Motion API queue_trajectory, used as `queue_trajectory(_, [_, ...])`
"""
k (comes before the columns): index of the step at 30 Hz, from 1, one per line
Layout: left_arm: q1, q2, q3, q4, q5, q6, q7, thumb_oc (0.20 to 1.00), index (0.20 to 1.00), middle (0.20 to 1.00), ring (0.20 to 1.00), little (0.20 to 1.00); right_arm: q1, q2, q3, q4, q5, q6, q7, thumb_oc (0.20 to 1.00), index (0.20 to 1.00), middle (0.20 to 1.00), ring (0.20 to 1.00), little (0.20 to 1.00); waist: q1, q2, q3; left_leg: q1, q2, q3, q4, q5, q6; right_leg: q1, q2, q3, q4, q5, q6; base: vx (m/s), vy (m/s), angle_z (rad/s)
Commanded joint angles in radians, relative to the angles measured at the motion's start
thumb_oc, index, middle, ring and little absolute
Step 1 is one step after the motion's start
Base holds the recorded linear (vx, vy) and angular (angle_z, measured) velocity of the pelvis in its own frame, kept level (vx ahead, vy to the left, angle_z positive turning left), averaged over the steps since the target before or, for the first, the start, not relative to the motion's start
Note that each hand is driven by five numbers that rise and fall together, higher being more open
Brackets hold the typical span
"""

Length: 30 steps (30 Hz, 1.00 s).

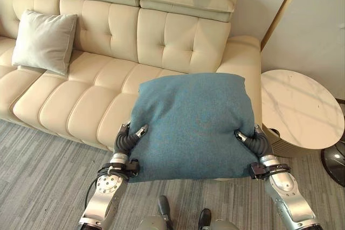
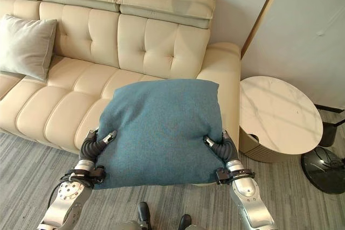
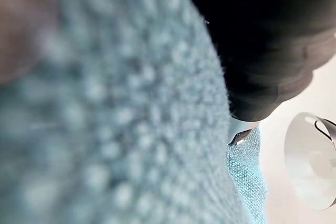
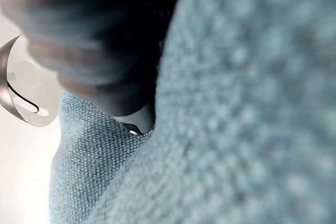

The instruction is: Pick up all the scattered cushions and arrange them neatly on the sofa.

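Writing: I read none | blue cushion (image 1: 191, 125): I hold it in the air before the sofa (image 1: 102, 95), over its seat's front edge | left hand (image 1: 128, 139) and right hand (image 1: 253, 141): thumbs on top, pinching its side edges | grey cushion (image 1: 44, 40): leaning on the sofa's backrest | round marble side table (image 1: 299, 111): beside the sofa's armrest | grey carpet (image 1: 38, 181): before the sofa
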<state>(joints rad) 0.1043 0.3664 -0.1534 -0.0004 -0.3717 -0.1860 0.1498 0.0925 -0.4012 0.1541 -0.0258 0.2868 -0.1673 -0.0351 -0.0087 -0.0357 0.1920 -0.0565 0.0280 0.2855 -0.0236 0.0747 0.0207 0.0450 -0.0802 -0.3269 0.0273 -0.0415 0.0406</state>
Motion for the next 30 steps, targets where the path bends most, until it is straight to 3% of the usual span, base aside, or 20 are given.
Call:
queue_trajectory(1, [-0.068, 0.013, -0.015, -0.132, 0.028, -0.088, -0.063, 0.200, 0.200, 0.200, 0.200, 0.200, -0.087, 0.036, 0.039, -0.128, 0.034, -0.097, 0.052, 0.200, 0.200, 0.200, 0.200, 0.200, 0.020, -0.038, -0.050, -0.006, -0.004, -0.100, 0.098, -0.195, -0.035, -0.005, -0.059, 0.078, -0.016, -0.031, 0.084, 0.04, 0.142, -0.06])
queue_trajectory(2, [-0.069, 0.013, -0.014, -0.133, 0.028, -0.088, -0.063, 0.200, 0.200, 0.200, 0.200, 0.200, -0.088, 0.036, 0.039, -0.128, 0.034, -0.097, 0.052, 0.200, 0.200, 0.200, 0.200, 0.200, 0.020, -0.039, -0.054, -0.012, -0.005, -0.100, 0.097, -0.191, -0.034, -0.011, -0.060, 0.078, -0.016, -0.029, 0.083, 0.05, 0.214, -0.01])
queue_trajectory(4, [-0.071, 0.030, -0.006, -0.134, 0.021, -0.085, -0.069, 0.200, 0.200, 0.200, 0.200, 0.200, -0.089, 0.048, 0.039, -0.137, 0.033, -0.092, 0.067, 0.200, 0.200, 0.200, 0.200, 0.200, 0.018, -0.028, -0.024, -0.014, -0.031, -0.122, 0.127, -0.225, 0.005, -0.096, -0.098, 0.120, 0.177, -0.025, 0.092, 0.06, 0.289, -0.04])
queue_trajectory(7, [-0.079, 0.033, -0.006, -0.127, 0.026, -0.088, -0.064, 0.200, 0.200, 0.200, 0.200, 0.200, -0.090, 0.056, 0.042, -0.133, 0.037, -0.096, 0.069, 0.200, 0.200, 0.200, 0.200, 0.200, 0.010, -0.017, -0.009, -0.010, -0.035, -0.128, 0.135, -0.237, 0.018, -0.177, -0.089, 0.143, 0.272, -0.012, 0.092, 0.08, 0.170, 0.03])
queue_trajectory(8, [-0.080, 0.030, -0.006, -0.126, 0.025, -0.093, -0.063, 0.200, 0.200, 0.200, 0.200, 0.200, -0.097, 0.047, 0.041, -0.127, 0.036, -0.096, 0.067, 0.200, 0.200, 0.200, 0.200, 0.200, -0.009, -0.008, 0.009, 0.040, -0.049, -0.141, 0.113, -0.249, 0.023, -0.247, -0.047, 0.158, 0.240, -0.010, 0.079, 0.19, 0.129, 0.05])
queue_trajectory(10, [-0.080, 0.029, -0.006, -0.127, 0.025, -0.094, -0.062, 0.200, 0.200, 0.200, 0.200, 0.200, -0.103, 0.045, 0.043, -0.127, 0.037, -0.097, 0.064, 0.200, 0.200, 0.200, 0.200, 0.200, -0.012, -0.005, 0.018, 0.058, -0.051, -0.143, 0.105, -0.255, 0.023, -0.267, -0.041, 0.142, 0.217, 0.003, 0.077, 0.17, 0.046, 0.15])
queue_trajectory(14, [-0.099, 0.014, -0.009, -0.113, 0.038, -0.097, -0.051, 0.200, 0.200, 0.200, 0.200, 0.200, -0.107, 0.039, 0.037, -0.131, 0.038, -0.101, 0.057, 0.200, 0.200, 0.200, 0.200, 0.200, -0.031, -0.003, 0.033, 0.146, -0.063, -0.164, 0.078, -0.297, 0.010, -0.339, -0.026, 0.050, 0.117, 0.048, 0.096, 0.25, -0.017, 0.19])
queue_trajectory(17, [-0.093, 0.000, -0.019, -0.110, 0.045, -0.094, -0.069, 0.200, 0.200, 0.200, 0.200, 0.200, -0.067, 0.037, 0.019, -0.137, 0.039, -0.103, 0.064, 0.200, 0.200, 0.200, 0.200, 0.200, -0.044, -0.006, 0.015, 0.190, -0.062, -0.180, 0.086, -0.328, -0.009, -0.301, -0.024, 0.033, 0.090, 0.039, 0.083, 0.34, -0.103, 0.28])
queue_trajectory(18, [-0.089, -0.014, -0.025, -0.113, 0.034, -0.097, -0.079, 0.200, 0.200, 0.200, 0.200, 0.200, -0.045, 0.030, 0.000, -0.137, 0.037, -0.109, 0.062, 0.200, 0.200, 0.200, 0.200, 0.200, -0.054, 0.000, 0.002, 0.187, -0.035, -0.178, 0.133, -0.310, -0.043, -0.278, -0.015, 0.039, 0.094, 0.039, 0.066, 0.28, -0.136, 0.63])
queue_trajectory(19, [-0.089, -0.013, -0.025, -0.113, 0.034, -0.097, -0.079, 0.200, 0.200, 0.200, 0.200, 0.200, -0.045, 0.031, 0.000, -0.138, 0.037, -0.109, 0.062, 0.200, 0.200, 0.200, 0.200, 0.200, -0.056, -0.003, 0.001, 0.183, -0.039, -0.180, 0.133, -0.305, -0.043, -0.280, -0.019, 0.038, 0.090, 0.043, 0.066, 0.28, -0.194, 0.77])
queue_trajectory(22, [-0.096, -0.015, -0.037, -0.115, 0.032, -0.096, -0.087, 0.200, 0.200, 0.200, 0.200, 0.200, -0.043, 0.002, -0.020, -0.132, 0.038, -0.120, 0.052, 0.200, 0.200, 0.200, 0.200, 0.200, -0.064, -0.002, -0.007, 0.114, 0.022, -0.147, 0.307, -0.236, -0.097, -0.221, -0.003, 0.029, 0.058, 0.027, 0.040, 0.15, -0.129, 0.55])
queue_trajectory(24, [-0.102, -0.018, -0.040, -0.114, 0.027, -0.096, -0.089, 0.200, 0.200, 0.200, 0.200, 0.200, -0.048, -0.013, -0.025, -0.129, 0.041, -0.120, 0.042, 0.200, 0.200, 0.200, 0.200, 0.200, -0.059, -0.003, -0.006, 0.070, 0.042, -0.138, 0.366, -0.223, -0.093, -0.187, 0.010, 0.039, 0.044, 0.005, 0.023, 0.14, -0.061, 0.19])
queue_trajectory(28, [-0.111, -0.018, -0.042, -0.110, 0.034, -0.093, -0.088, 0.200, 0.200, 0.200, 0.200, 0.200, -0.049, -0.026, -0.045, -0.130, 0.036, -0.119, 0.035, 0.200, 0.200, 0.200, 0.200, 0.200, -0.052, -0.027, -0.005, -0.028, 0.069, -0.159, 0.291, -0.253, -0.076, -0.149, -0.010, 0.092, 0.024, -0.019, 0.032, 0.12, 0.050, -0.29])
queue_trajectory(30, [-0.111, -0.010, -0.037, -0.111, 0.043, -0.092, -0.078, 0.200, 0.200, 0.200, 0.200, 0.200, -0.052, -0.024, -0.044, -0.121, 0.029, -0.116, 0.025, 0.200, 0.200, 0.200, 0.200, 0.200, -0.035, -0.035, 0.009, -0.082, 0.092, -0.220, 0.226, -0.183, -0.096, -0.126, -0.009, 0.131, 0.019, -0.027, 0.033, 0.15, 0.148, -0.65])
